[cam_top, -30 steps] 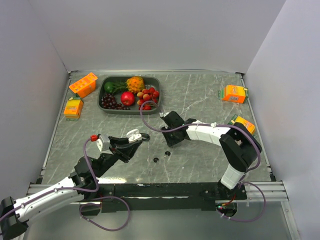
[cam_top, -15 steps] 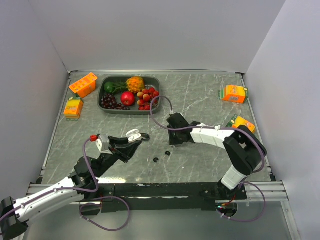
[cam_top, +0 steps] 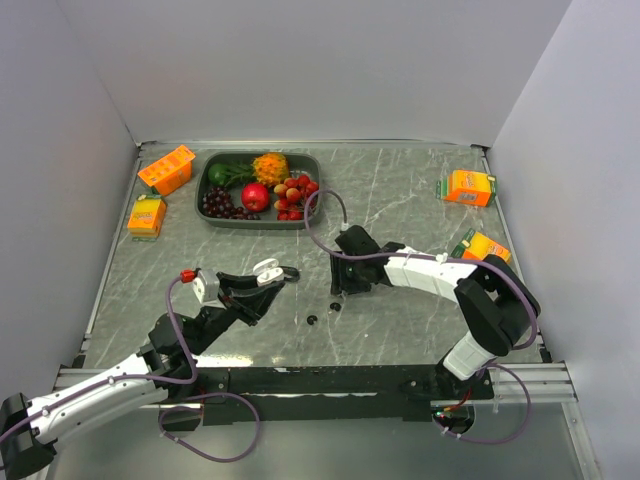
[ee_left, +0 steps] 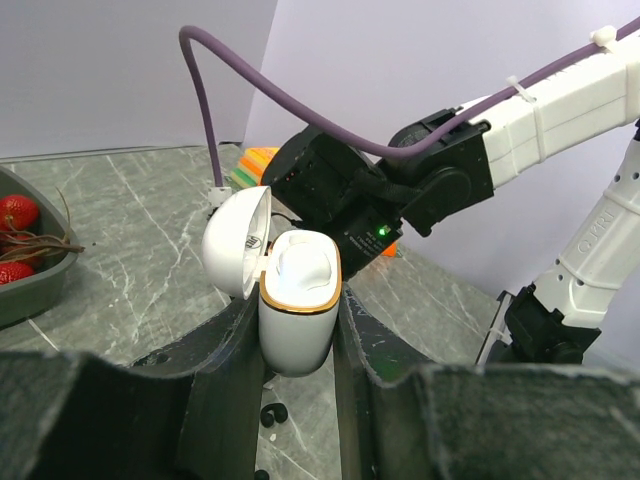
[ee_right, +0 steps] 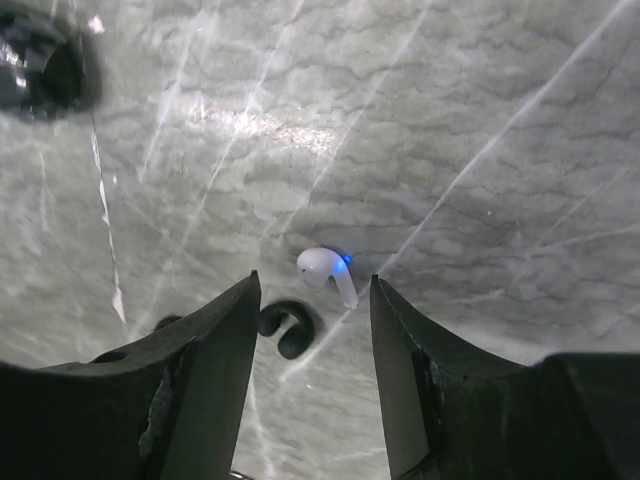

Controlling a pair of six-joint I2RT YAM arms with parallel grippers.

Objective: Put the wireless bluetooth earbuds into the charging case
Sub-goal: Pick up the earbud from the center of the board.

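Note:
My left gripper (ee_left: 297, 310) is shut on a white charging case (ee_left: 298, 300) with a gold rim. It holds the case upright above the table with the lid open; the case also shows in the top view (cam_top: 266, 270). My right gripper (ee_right: 313, 290) is open and points down just above the table, also seen in the top view (cam_top: 340, 290). A white earbud (ee_right: 325, 270) with a blue light lies between its fingers. A black earbud (ee_right: 283, 325) lies beside the left finger. Two black earbuds (cam_top: 334, 305) (cam_top: 312, 320) lie on the table in the top view.
A dark tray of fruit (cam_top: 205, 190) stands at the back left, with orange boxes (cam_top: 166, 168) (cam_top: 147, 215) beside it. Two more orange boxes (cam_top: 468, 187) (cam_top: 485, 247) lie at the right. A blurred dark object (ee_right: 40, 70) sits at the upper left of the right wrist view.
My right gripper has moved only slightly over the earbuds. The left gripper and the case have not moved.

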